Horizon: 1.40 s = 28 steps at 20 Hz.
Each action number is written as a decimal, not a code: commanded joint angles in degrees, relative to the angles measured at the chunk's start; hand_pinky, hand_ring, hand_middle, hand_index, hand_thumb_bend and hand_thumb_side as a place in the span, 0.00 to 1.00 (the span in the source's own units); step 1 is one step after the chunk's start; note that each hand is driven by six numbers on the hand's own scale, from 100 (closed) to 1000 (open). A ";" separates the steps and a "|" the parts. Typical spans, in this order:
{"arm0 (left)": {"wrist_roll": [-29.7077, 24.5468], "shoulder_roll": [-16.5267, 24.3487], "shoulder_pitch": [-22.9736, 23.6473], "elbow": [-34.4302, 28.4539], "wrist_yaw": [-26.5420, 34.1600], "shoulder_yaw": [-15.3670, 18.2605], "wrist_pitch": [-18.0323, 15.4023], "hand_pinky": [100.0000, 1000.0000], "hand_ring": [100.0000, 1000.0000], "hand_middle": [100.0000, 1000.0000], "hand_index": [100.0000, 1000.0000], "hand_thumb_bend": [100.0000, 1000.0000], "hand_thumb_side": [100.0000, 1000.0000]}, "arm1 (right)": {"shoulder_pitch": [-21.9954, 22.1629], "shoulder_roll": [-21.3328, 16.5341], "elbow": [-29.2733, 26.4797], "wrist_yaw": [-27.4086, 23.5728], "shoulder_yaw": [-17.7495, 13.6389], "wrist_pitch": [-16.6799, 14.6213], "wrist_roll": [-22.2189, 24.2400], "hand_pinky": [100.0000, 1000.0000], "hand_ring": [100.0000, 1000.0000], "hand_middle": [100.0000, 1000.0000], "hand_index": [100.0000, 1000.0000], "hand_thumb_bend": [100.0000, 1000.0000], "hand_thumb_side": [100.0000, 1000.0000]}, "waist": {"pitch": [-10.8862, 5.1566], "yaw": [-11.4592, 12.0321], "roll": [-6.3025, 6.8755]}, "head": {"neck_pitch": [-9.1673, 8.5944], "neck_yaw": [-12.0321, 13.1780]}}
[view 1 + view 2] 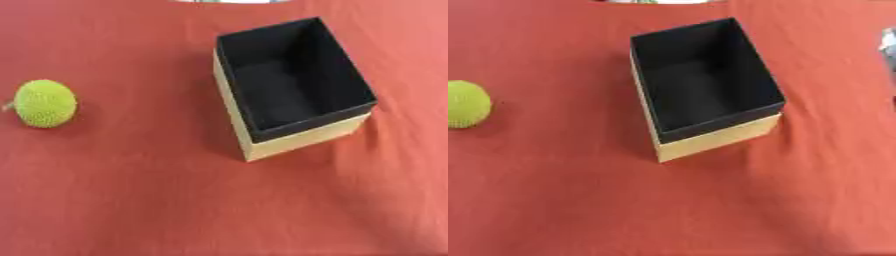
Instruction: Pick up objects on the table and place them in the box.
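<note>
At the far left of your view sits a round yellow-green ball with a bumpy, knobbly surface (45, 103). It rests directly on the red cloth covering the table (131, 200), close to the left edge of the left eye view and partly cut off by that edge in the right eye view. A small pale bit shows at its left side, too small to make out. Nothing touches the ball, and it casts a soft shadow on the cloth beneath it.

Moving right, you cross a bare stretch of wrinkled red cloth that keeps the ball well apart from the box.

Right of centre stands an open rectangular cardboard box with tan outer walls and a black lining (302, 137). It is upright on the cloth, turned askew so that one lower corner points toward you and its long sides run up and away to the left. You can see down into it: the black floor and inner walls are visible, and you can make out nothing lying inside. The tan outer wall shows along the near short side and as a thin strip down the left long side.

At the right edge of the right eye view, a small greyish shape (888, 42) pokes in level with the upper part of the box; you cannot tell what it is.

Neither of your hands shows in either view.
</note>
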 commanded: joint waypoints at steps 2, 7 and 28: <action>-3.56 2.67 -3.21 5.26 -3.57 -4.11 -3.13 0.91 0.83 0.82 0.92 0.31 0.49 | -1.03 -1.34 -0.89 -0.47 -0.15 -0.15 0.46 0.71 0.77 0.59 0.75 0.00 0.61 | -1.35 -0.27 0.30 | 0.34 0.58; -7.82 1.62 -7.00 12.07 -6.87 -9.73 -7.37 0.95 0.86 0.83 0.91 0.41 0.38 | -1.31 -1.17 -0.89 -0.64 0.20 -0.16 0.78 0.71 0.77 0.59 0.75 0.00 0.62 | -1.42 -0.42 0.44 | 0.32 0.86; -27.26 -3.89 -17.57 24.65 -15.19 -14.72 -26.67 1.00 0.92 0.85 0.95 0.46 0.28 | -1.20 -0.84 -0.89 -0.95 0.58 -0.08 0.63 0.71 0.77 0.58 0.75 0.00 0.62 | -1.82 -0.67 1.13 | 0.86 1.48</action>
